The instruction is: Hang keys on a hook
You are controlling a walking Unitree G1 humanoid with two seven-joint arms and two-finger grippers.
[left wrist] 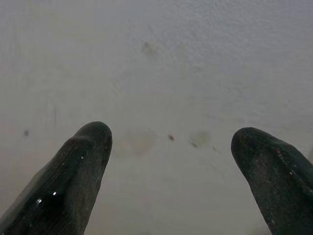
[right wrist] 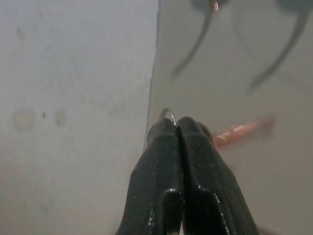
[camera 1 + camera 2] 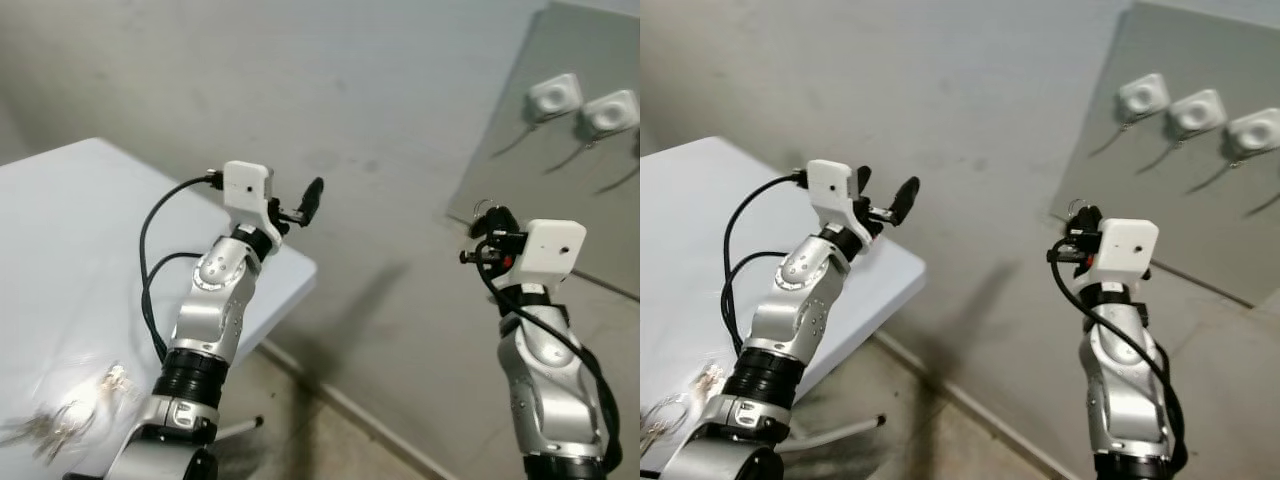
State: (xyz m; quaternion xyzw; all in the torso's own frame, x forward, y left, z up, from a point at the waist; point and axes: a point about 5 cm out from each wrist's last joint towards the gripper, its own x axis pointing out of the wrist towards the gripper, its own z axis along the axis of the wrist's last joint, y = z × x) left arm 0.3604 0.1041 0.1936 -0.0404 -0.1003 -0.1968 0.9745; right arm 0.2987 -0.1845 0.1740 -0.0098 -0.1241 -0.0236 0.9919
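Carrying stage: right gripper pinched tight on a key ring near the grey board's hooks, left gripper spread idle; next, lifting ring onto a hook.

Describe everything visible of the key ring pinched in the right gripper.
The key ring shows as a thin silvery wire loop poking just past the shut fingertips of the right gripper. A blurred pinkish piece juts out beside the fingers, perhaps part of it. It is held in mid-air short of the grey board with white hooks.
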